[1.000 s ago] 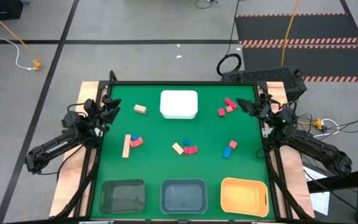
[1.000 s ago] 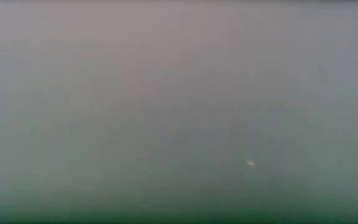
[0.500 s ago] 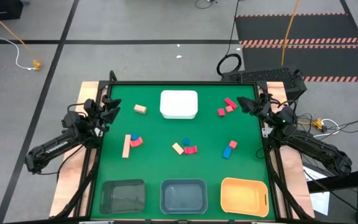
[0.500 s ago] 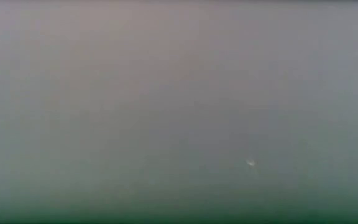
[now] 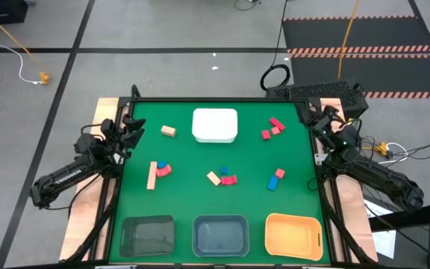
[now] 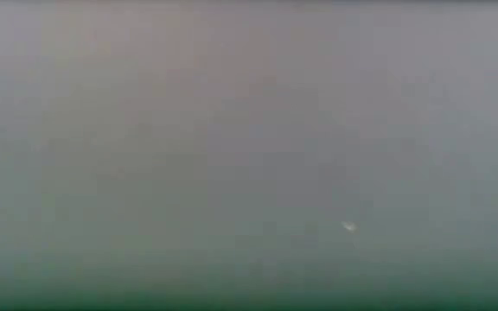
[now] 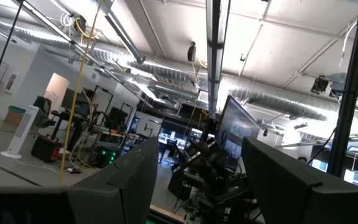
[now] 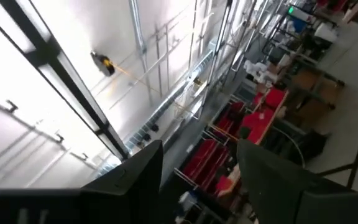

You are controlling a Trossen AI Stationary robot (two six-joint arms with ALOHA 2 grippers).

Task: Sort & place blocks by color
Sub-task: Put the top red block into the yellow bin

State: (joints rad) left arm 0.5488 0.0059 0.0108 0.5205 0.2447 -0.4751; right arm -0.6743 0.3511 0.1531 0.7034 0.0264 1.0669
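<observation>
The dark left arm lies folded along the table's left edge, its two-finger left gripper (image 5: 134, 128) raised at the far left corner, fingers (image 7: 120, 180) spread apart and empty. The dark right arm mirrors it along the right edge; the right gripper (image 5: 313, 119) also points upward, fingers (image 8: 135, 171) parted.

Grey workshop floor around us
We see black-and-red striped mats (image 5: 364, 45) upper right, ceiling ducts (image 7: 272, 99) overhead, red shelving (image 8: 253, 124) beyond.
</observation>
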